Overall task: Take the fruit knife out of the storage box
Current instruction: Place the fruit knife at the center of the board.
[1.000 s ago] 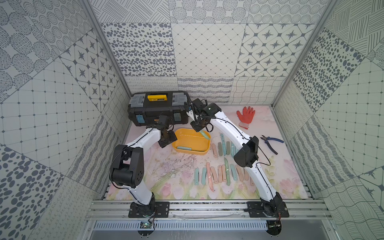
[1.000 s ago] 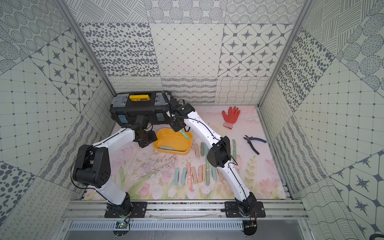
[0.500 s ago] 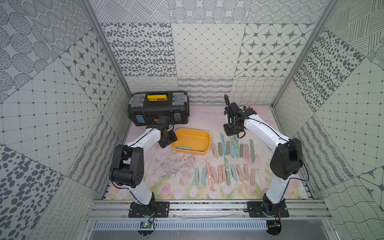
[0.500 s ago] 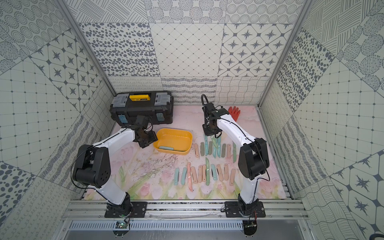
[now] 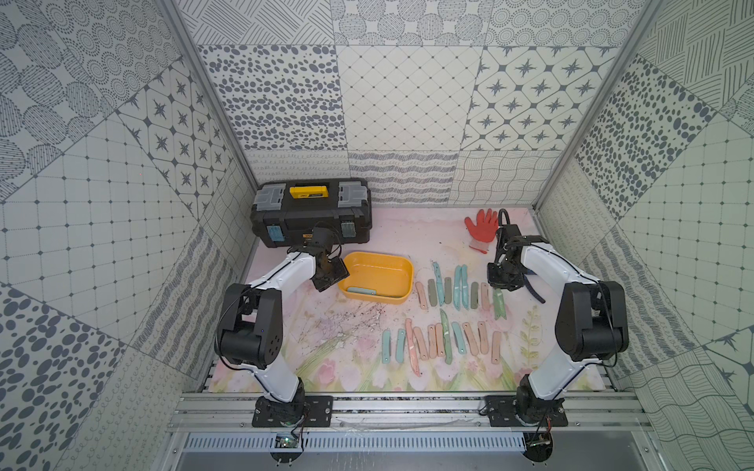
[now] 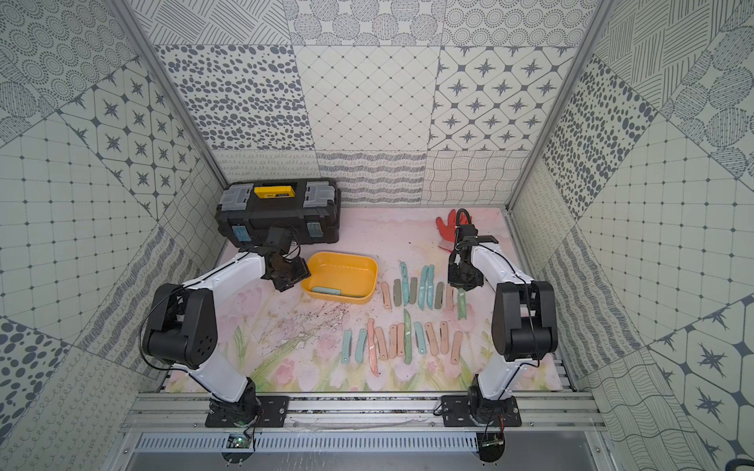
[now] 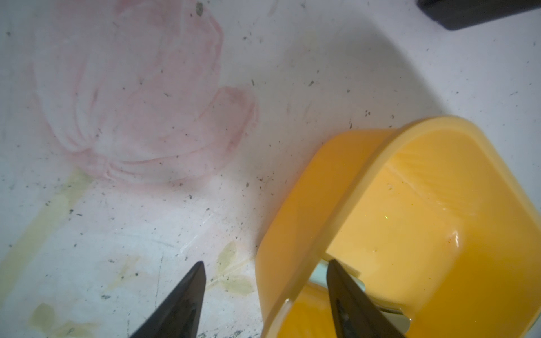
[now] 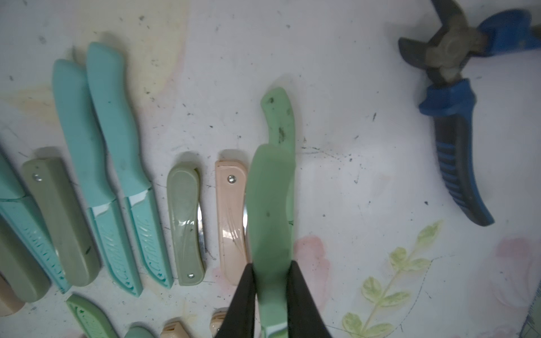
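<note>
one pale green fruit knife (image 8: 272,204) sits pinched in the right gripper (image 8: 271,263), whose jaws stand narrow and clamp it near where the handle meets the sheath. the knife is smooth matte plastic, gently curved and flecked with dark specks. its broad, rounded handle end points away from the fingers toward the upper middle of the right wrist view. in both top views it hangs at the right end of the upper row of knives (image 5: 449,285), right of centre and well apart from the storage box (image 5: 379,272). whether its tip touches the worktop (image 5: 347,326) cannot be told.

the storage box is a shallow yellow tub with rounded corners, left of centre in the top views, just below the black toolbox (image 5: 312,216). inside lie a teal fruit knife (image 5: 361,290) and a grey-green one along the near wall, and the bare yellow floor takes up the remainder.

the left gripper (image 7: 265,263) is moderately wide and holds nothing. it straddles the box's left wall, with one finger inside and one outside. a second row of knives (image 5: 440,338) lies lower on the worktop. a red glove (image 5: 481,226) lies at upper right, and blue-handled pliers (image 8: 453,117) show in the right wrist view.
</note>
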Robot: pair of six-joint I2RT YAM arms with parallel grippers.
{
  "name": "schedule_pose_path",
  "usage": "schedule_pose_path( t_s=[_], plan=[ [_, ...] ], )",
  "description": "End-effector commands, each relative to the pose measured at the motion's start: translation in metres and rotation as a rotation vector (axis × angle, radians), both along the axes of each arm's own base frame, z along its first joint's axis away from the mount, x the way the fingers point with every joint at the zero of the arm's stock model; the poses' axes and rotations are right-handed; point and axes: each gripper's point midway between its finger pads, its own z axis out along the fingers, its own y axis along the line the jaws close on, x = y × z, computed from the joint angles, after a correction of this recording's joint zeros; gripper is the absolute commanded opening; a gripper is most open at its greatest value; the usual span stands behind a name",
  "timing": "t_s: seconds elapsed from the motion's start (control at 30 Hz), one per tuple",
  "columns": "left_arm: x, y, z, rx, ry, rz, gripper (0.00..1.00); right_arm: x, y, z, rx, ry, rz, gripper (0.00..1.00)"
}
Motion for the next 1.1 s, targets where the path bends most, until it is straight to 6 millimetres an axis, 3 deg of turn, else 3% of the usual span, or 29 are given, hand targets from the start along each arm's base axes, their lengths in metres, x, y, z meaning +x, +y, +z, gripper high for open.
schedule_pose_path(
  t_s=[0.0,0.2,0.53,0.8,0.93,1.07],
  plan=[
    [0.000,-0.002,-0.005,-0.020,0.009,0.006,0.65,0.002,-0.009,-0.006,0.013,-0.028,-0.020,0.15],
    [0.001,-0.004,-0.006,-0.031,0.012,0.005,0.65,-0.006,-0.030,-0.023,-0.051,0.046,-0.038,0.15],
    [0.001,-0.004,-0.004,-0.034,0.006,0.004,0.65,0.003,-0.039,-0.048,-0.071,0.075,-0.047,0.16],
    [0.000,-0.004,-0.006,-0.030,0.014,0.003,0.65,0.006,-0.038,-0.051,-0.068,0.080,-0.040,0.20],
    [0.000,-0.003,-0.006,-0.028,0.014,0.004,0.65,0.005,-0.039,-0.039,-0.069,0.052,-0.053,0.38],
    [0.000,-0.004,-0.009,-0.029,0.020,0.001,0.65,0.004,-0.039,-0.008,-0.070,0.013,-0.049,0.57]
  ],
)
